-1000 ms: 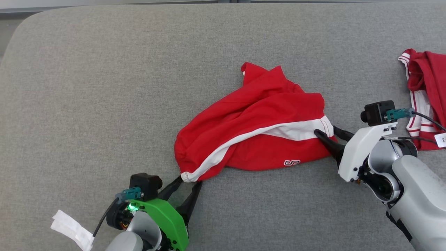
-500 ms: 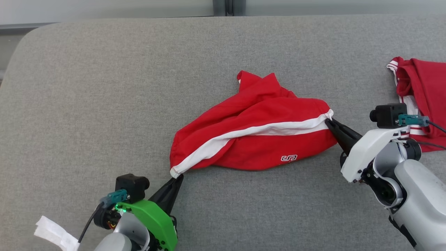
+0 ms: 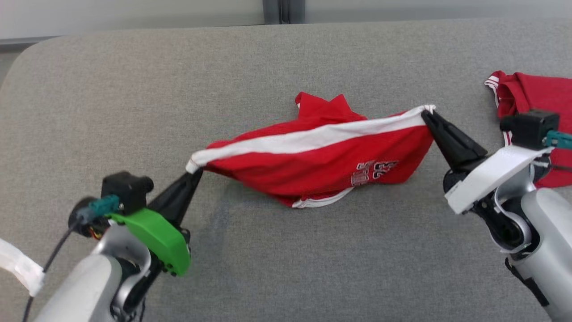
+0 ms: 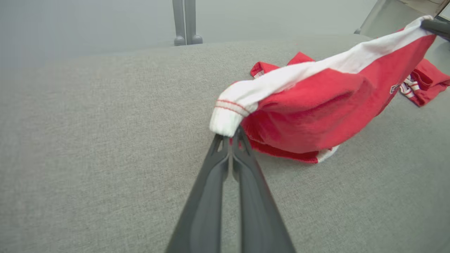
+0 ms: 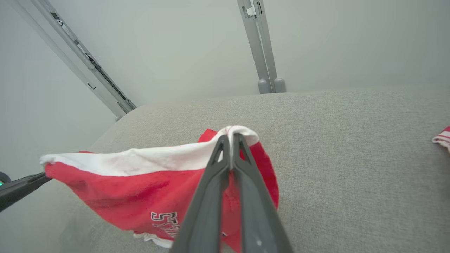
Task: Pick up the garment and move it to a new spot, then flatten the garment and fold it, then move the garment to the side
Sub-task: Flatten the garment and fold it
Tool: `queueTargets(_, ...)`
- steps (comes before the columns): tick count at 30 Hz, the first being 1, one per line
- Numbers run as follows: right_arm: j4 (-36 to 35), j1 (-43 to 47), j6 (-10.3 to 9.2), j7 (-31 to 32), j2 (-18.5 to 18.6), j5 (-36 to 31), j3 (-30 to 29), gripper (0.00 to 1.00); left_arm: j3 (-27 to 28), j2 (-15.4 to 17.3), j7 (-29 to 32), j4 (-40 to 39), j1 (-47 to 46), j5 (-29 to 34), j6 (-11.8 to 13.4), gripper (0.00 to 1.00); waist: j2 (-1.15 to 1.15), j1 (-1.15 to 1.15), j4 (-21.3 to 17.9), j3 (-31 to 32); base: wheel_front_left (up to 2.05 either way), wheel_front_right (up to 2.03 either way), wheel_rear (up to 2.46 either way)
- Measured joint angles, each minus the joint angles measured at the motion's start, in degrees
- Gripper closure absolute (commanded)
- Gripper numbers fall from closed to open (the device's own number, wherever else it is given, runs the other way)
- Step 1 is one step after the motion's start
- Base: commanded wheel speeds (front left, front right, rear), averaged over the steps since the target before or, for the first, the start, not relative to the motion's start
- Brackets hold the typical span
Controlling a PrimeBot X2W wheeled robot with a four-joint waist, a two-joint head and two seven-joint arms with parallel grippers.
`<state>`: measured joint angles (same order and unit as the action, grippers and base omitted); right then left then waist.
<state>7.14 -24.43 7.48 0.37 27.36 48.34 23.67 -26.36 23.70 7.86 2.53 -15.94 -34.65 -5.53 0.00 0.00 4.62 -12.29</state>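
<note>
Upholstery (image 3: pixel 286 268), grey, beneath red garment (image 3: pixel 321 165); pale wall (image 5: pixel 175 52).

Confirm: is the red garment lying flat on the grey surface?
No: the left gripper and right gripper hold the garment up by its ends, sagging between them.

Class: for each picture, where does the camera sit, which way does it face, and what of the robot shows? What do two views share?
Head view: on the head, facing down at the garment held between left jaws and right jaws.
Left wrist view: on the left wrist, facing along its shut jaws across the cushion.
Right wrist view: on the right wrist, facing along its shut jaws toward the wall.
Shared: the garment's white band.
</note>
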Motion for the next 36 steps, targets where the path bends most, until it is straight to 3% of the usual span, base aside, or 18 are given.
queueTargets(7,-2.4,-12.2,0.00,0.2,1.2,1.0,1.3,1.00,1.4,3.0,4.3,0.8,-16.6,-1.0,-1.4,1.00,0.00,0.00,-0.7,-5.4,0.00,0.00,0.00)
queueTargets(15,2.8,-32.5,0.00,-2.3,1.3,4.2,3.6,1.00,-5.8,4.2,8.8,8.8,-40.0,-6.6,-1.9,1.00,0.00,0.01,-1.8,-13.0,0.00,0.00,0.00)
queueTargets(28,13.6,-62.7,0.00,-9.9,3.6,7.2,8.7,1.00,-13.2,2.8,4.0,24.1,-73.2,-13.9,-1.9,1.00,0.00,0.01,-3.6,-21.3,0.00,0.00,0.00)
queueTargets(36,18.3,-72.5,0.00,-12.1,4.6,9.3,12.6,1.00,-17.8,1.8,-0.3,31.8,-81.2,-17.8,-1.9,1.00,0.00,0.01,-4.6,-22.2,0.00,0.00,0.00)
